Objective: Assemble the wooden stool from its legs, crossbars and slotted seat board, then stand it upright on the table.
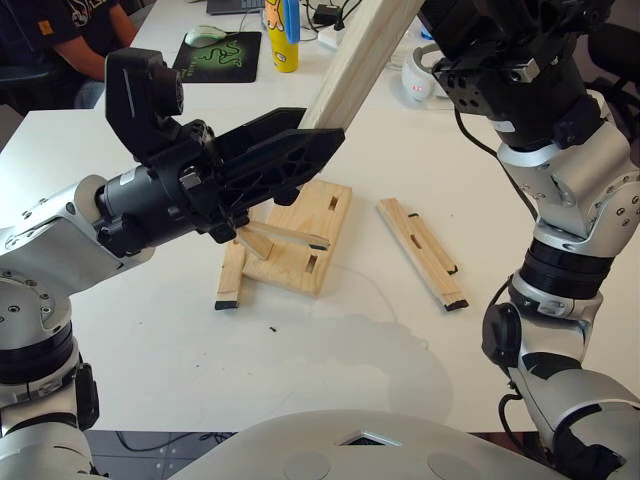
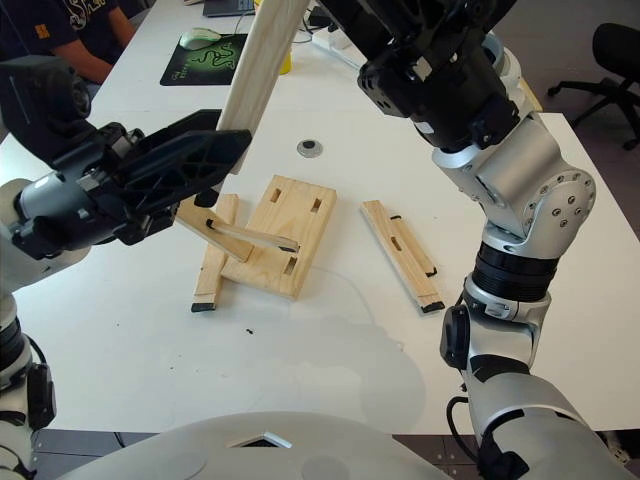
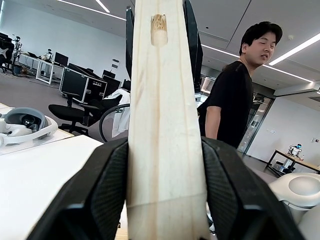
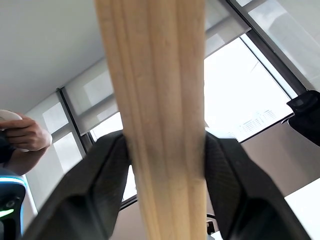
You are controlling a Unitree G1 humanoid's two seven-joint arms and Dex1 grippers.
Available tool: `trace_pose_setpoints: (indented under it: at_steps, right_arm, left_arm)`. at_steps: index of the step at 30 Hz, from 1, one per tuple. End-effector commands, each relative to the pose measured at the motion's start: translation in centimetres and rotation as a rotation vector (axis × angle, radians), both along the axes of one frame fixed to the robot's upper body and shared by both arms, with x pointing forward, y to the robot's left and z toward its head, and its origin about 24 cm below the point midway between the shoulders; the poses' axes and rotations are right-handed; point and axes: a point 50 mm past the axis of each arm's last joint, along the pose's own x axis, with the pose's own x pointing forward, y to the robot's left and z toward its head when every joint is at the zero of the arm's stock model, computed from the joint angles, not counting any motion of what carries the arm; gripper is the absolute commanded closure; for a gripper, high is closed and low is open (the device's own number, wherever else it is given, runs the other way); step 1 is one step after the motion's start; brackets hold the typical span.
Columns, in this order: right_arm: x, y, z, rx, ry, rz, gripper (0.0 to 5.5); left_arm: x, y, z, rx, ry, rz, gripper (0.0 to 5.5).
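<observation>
Both arms have one long leg (image 1: pixel 360 50) hoisted off the bench (image 1: pixel 350 350), slanting up and away above the seat (image 2: pixel 285 215). The left pincer (image 3: pixel 165 150) is clamped on the leg's lower end, just above the seat's far-left corner, one black finger (image 3: pixel 100 195) pressed flat against each side of the wood. The right pincer (image 4: pixel 165 142) grips the same leg higher up, well above and beyond the seat, and its fingers (image 4: pixel 227 185) are tight against the timber too. The seat itself lies flat-ish on the bench with its slots facing up. A thin crossbar (image 2: pixel 250 237) rests slantwise over the seat's near-left part, its dark tip close to one of the near slots. Another leg (image 2: pixel 212 265) lies under the seat's left edge and pokes out toward me, with a black foot on its near end. To the right of the seat, apart from it, a loose piece (image 2: pixel 400 255) with black end caps lies on the bench at an angle. Beyond the seat, at the far side, sit a dark mat (image 1: pixel 220 55) and a yellow bottle (image 1: pixel 283 35).
</observation>
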Motion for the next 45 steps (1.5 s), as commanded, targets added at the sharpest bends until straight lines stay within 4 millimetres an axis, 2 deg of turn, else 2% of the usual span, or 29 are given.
trace_pose_setpoints:
  at_steps: [1,8,9,14,19,27,31,33,36,40,45]
  right_arm:
    - [0.2,-0.7,0.1,0.002,-0.005,-0.011,3.38]
    - [0.4,-1.1,-0.1,-0.025,-0.002,-0.013,3.38]
    - [0.4,-1.2,-0.1,-0.03,-0.003,-0.014,3.38]
    - [0.6,-1.9,-0.4,-0.055,0.004,-0.028,3.39]
    - [1.2,-2.8,-0.5,-0.087,-0.006,-0.09,3.39]
    - [2.5,-5.9,0.0,-0.221,-0.118,-0.284,3.39]
    - [2.7,-6.3,-0.2,-0.321,-0.221,-0.384,3.4]
    - [2.6,-5.8,-1.0,-0.358,-0.259,-0.395,3.4]
    - [2.0,-4.5,-2.9,-0.447,-0.341,-0.398,3.4]
    - [0.9,-3.2,-6.5,-0.537,-0.438,-0.415,3.41]
    - [-0.1,-2.4,-11.3,-0.605,-0.47,-0.438,3.41]
  left_arm:
    - [-0.1,0.2,-0.4,0.035,0.007,0.004,3.42]
    - [0.2,0.3,-0.7,0.044,0.013,0.018,3.42]
    - [0.1,0.3,-0.7,0.048,0.011,0.02,3.06]
    - [0.1,0.4,-0.7,0.057,0.006,0.026,2.25]
    - [0.5,0.8,-0.8,0.053,0.012,0.075,1.72]
    - [1.8,3.1,1.4,-0.172,0.037,0.225,1.72]
    - [3.0,5.9,2.3,-0.313,0.077,0.361,1.72]
    - [4.4,8.5,2.1,-0.4,0.139,0.509,1.72]
    - [5.6,10.5,-0.3,-0.334,0.211,0.653,1.72]
    - [6.0,10.9,-4.7,-0.152,0.294,0.725,1.72]
    - [6.0,10.6,-6.8,-0.103,0.333,0.715,1.72]
